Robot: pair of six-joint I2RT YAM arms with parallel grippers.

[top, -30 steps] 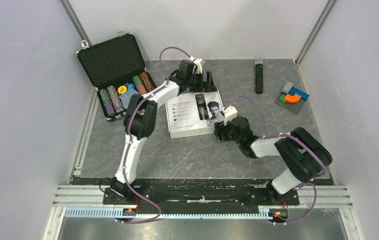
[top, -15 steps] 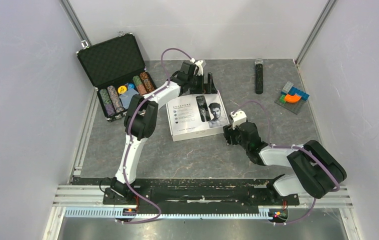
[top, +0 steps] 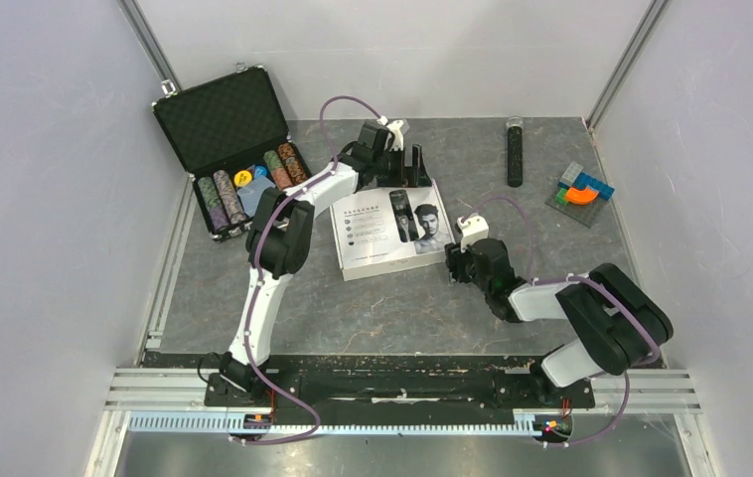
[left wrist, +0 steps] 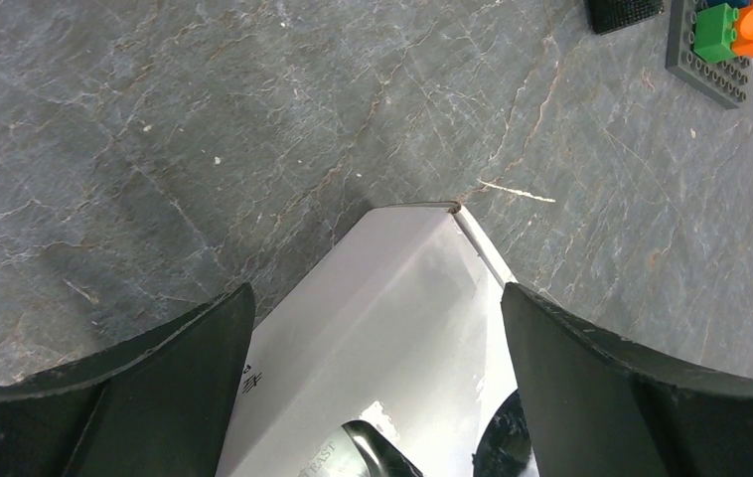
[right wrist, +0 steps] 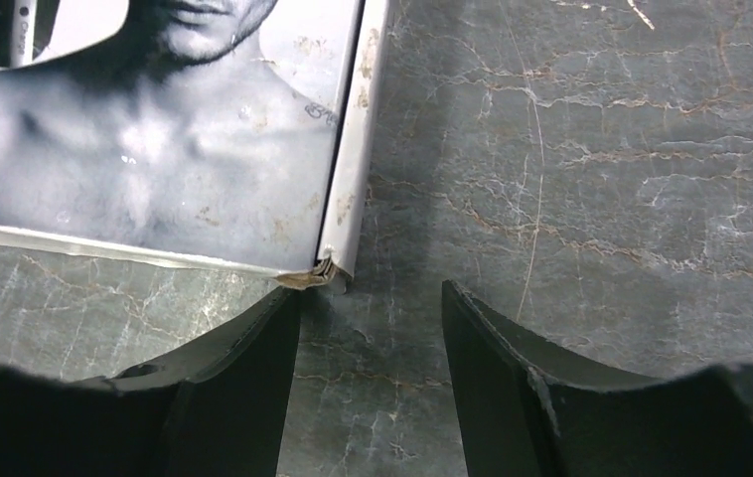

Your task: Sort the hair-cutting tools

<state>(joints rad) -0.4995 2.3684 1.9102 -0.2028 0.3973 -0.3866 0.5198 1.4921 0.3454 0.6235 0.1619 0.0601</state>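
A: right claw (right wrist: 368, 298) state?
B: jaws roughly half apart, holding nothing, low over the desk (top: 353, 308), lined up on the near right corner of the white box (top: 382, 234)
A: left claw (left wrist: 375, 293)?
B: fully spread, empty, straddling the box's far corner. Looks like a two-ended brace so the box can't slide
A: clipper, combs?
B: not visible, only printed on the lid. My guess: inside. Black stick (top: 515, 154) at the back isn't one
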